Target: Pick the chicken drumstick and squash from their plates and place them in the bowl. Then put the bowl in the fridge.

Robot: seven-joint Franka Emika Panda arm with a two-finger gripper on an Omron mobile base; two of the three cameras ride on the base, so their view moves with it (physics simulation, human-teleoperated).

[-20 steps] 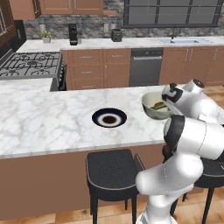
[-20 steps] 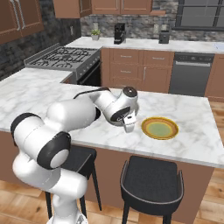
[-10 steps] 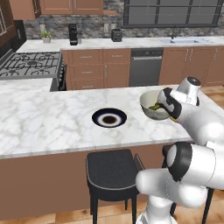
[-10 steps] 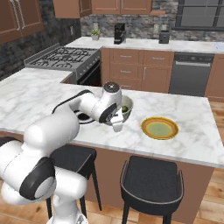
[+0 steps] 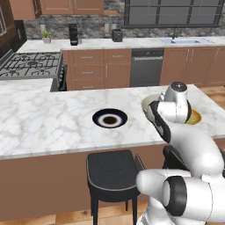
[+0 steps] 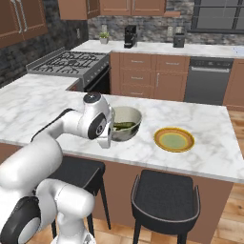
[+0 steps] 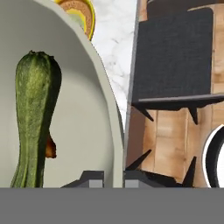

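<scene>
Straddling the bowl's (image 7: 94,100) rim at the bottom of the hand view, the jaws (image 7: 113,178) sit one tip inside and one outside, closed on the wall. Inside lies the green squash (image 7: 33,118) with a sliver of chicken drumstick (image 7: 50,148) beside it. In the right base view the bowl (image 6: 127,121) stands mid-frame on the table (image 6: 38,109), the yellow plate (image 6: 174,139) to its right; the black plate (image 5: 110,118) shows centre-frame from the left.
</scene>
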